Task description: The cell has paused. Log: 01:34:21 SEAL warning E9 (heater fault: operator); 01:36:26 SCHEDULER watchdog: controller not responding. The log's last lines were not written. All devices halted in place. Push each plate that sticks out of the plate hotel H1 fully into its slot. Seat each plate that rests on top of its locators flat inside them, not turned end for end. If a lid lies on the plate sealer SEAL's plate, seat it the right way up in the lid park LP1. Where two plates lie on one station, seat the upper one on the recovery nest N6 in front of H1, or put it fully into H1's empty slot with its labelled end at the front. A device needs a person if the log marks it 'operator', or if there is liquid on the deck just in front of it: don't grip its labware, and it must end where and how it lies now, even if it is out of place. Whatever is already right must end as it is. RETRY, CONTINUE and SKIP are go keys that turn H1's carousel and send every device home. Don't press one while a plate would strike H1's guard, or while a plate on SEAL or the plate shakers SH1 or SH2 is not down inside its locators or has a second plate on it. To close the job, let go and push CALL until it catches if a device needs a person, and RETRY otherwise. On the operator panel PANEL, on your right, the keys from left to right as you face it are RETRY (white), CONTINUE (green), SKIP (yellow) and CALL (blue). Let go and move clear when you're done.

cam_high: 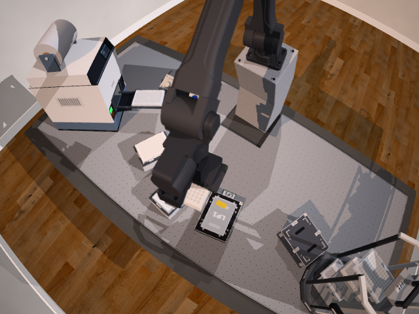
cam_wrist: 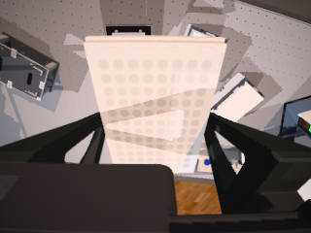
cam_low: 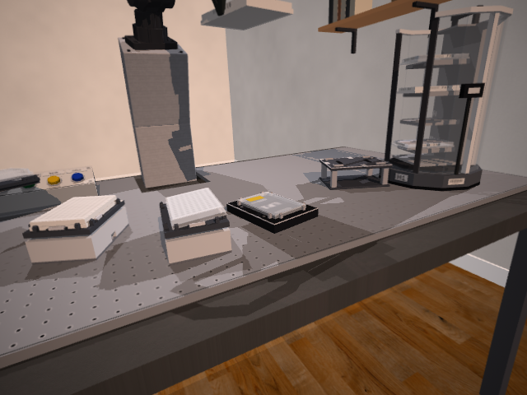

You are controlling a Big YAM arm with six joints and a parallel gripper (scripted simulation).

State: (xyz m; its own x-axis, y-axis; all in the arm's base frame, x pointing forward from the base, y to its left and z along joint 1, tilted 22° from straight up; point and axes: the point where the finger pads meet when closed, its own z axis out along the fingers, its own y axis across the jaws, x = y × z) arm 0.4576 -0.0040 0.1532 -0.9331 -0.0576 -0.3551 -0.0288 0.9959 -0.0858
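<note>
The jaws grip a cream plate [cam_wrist: 155, 97] high above the bench [cam_high: 304, 162], seemingly over the shaker [cam_low: 196, 238] at the lid park's [cam_high: 203, 227] nine o'clock.

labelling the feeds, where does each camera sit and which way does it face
Top: overhead, facing down on the grey perforated deck; the dark arm shows.
Exterior: before the table, facing the back wall; the grey pedestal shows.
Wrist: on the tool, facing down past the held cream well plate.
Top and exterior share the black lid-park tray.
</note>
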